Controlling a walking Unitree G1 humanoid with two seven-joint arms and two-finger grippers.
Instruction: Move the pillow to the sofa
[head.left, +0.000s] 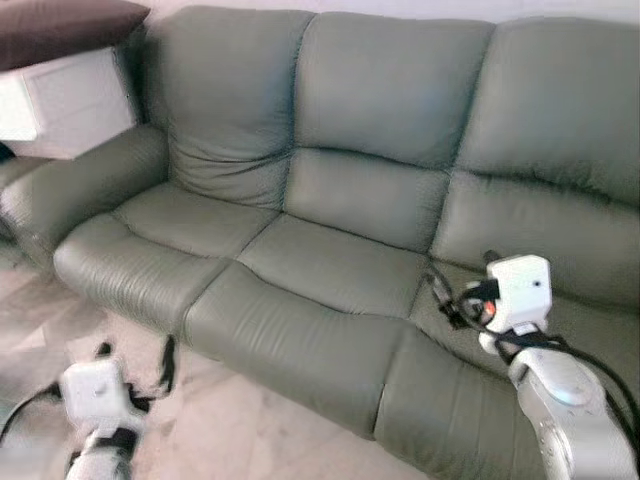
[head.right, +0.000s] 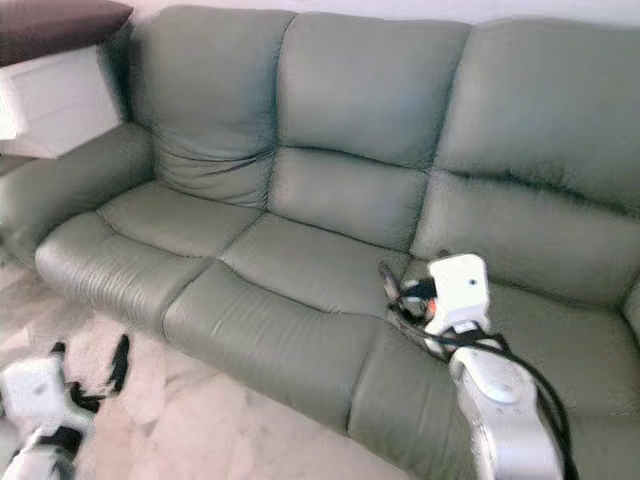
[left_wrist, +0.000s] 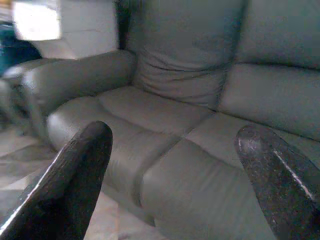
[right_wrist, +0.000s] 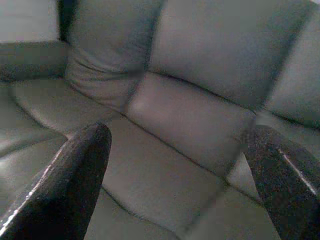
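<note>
Pillow (head.left: 60, 28), dark brown, up at eleven o'clock beyond sofa (head.left: 340, 250). Both grippers, left gripper (left_wrist: 170, 165) and right gripper (right_wrist: 175, 170), wide open, empty. Search step, seemingly; next: turn toward pillow, approach.

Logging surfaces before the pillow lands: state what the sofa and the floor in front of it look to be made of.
Sofa: grey-green leather or faux leather, judging by the smooth, faintly sheened skin with soft creases and stitched seams; which of the two cannot be told. Floor: pale polished stone or marble-look tile, with cloudy veining and a dull gloss.
</note>
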